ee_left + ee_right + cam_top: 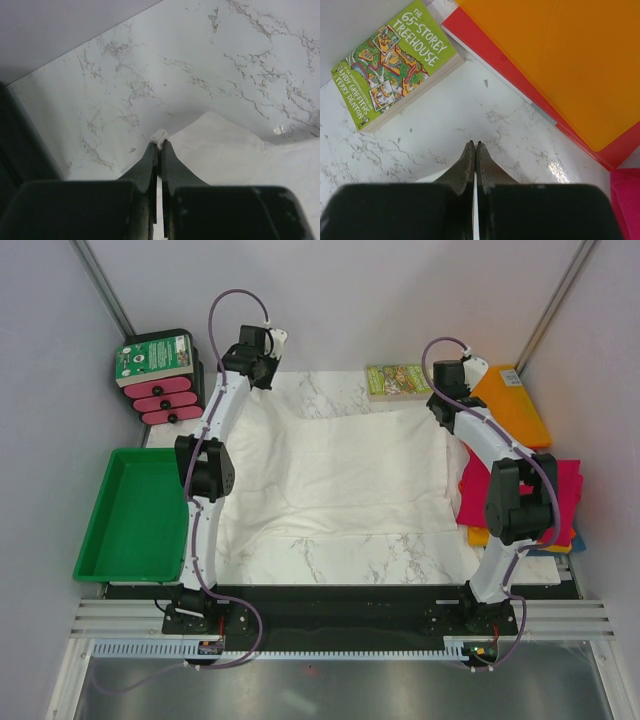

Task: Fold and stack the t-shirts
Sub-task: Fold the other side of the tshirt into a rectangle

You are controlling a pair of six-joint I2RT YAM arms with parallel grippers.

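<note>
A thin white t-shirt lies spread over the middle of the marble table. My left gripper is at its far left corner. In the left wrist view this gripper is shut on a pinch of the white t-shirt. My right gripper is at the far right corner. In the right wrist view it is shut, with white cloth showing between and beside the fingers. At the right edge lies a folded magenta shirt, with an orange one and a blue one peeking out beneath it.
A green-covered book lies at the back, also in the right wrist view. A flat orange sheet on a red one lies at the back right. A green tray is at the left. A black box with pink pieces is at the back left.
</note>
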